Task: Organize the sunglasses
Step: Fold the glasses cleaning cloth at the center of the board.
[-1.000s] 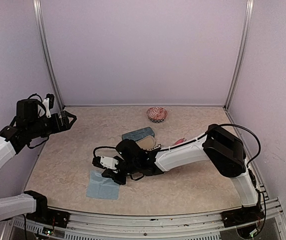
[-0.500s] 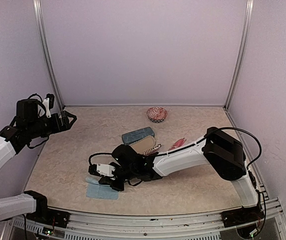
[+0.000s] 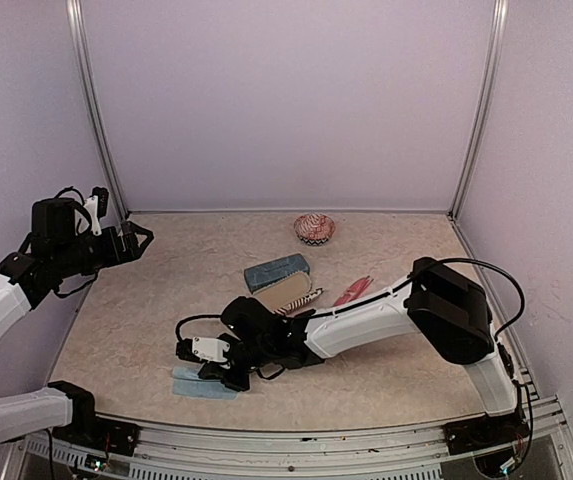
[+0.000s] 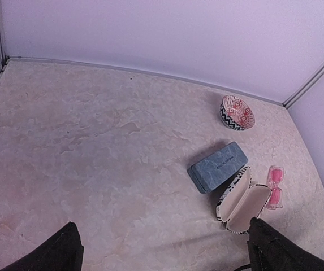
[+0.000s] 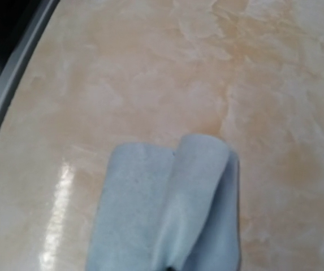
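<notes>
The pink-red sunglasses (image 3: pixel 353 290) lie folded on the table right of centre; they also show in the left wrist view (image 4: pixel 275 187). The dark reddish-brown pair is out of view. My right gripper (image 3: pixel 211 370) reaches far left, low over the table near the front edge. It is shut on a light blue cloth (image 3: pixel 198 386), which is pinched at one edge and folded over itself (image 5: pixel 173 209). My left gripper (image 3: pixel 138 240) is open and empty, held high at the left; its dark fingertips (image 4: pixel 60 251) frame the table.
A blue-teal hard case (image 3: pixel 276 270) (image 4: pixel 218 167) lies mid-table. A black-and-white patterned case (image 3: pixel 288 292) (image 4: pixel 245 200) lies open beside it, cream inside. A red patterned bowl (image 3: pixel 314 228) (image 4: pixel 237 112) stands at the back. The metal front rail (image 5: pixel 14 84) runs close to the cloth.
My right gripper has moved left and toward the front edge, dragging the cloth's edge so the flat square is folded into a narrower strip. The left arm has not moved.
</notes>
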Motion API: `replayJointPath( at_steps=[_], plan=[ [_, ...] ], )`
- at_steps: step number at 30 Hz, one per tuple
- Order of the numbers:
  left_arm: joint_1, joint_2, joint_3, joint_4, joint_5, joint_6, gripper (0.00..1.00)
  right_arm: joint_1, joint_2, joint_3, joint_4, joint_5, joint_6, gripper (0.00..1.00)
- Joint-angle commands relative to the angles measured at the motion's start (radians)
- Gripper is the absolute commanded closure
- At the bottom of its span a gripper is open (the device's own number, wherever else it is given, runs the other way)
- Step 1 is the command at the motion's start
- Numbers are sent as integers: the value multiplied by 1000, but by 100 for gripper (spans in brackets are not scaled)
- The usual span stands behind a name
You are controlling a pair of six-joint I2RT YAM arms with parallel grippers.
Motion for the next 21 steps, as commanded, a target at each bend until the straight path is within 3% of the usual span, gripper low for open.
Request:
replayJointPath(
  at_steps=[1, 11, 16, 21],
  plan=[
    [7, -12, -13, 29, 13, -5, 1, 20, -2, -6, -25, -17, 15, 100],
    [7, -12, -13, 29, 14, -5, 1, 38, -2, -8, -66, -114, 7, 85],
    [7, -10, -12, 29, 15, -5, 1, 41, -31, -27, -86, -154, 2, 84],
    [7, -10, -12, 29, 16, -5, 1, 41, -120, -109, -44, -44, 23, 83]
  ],
)
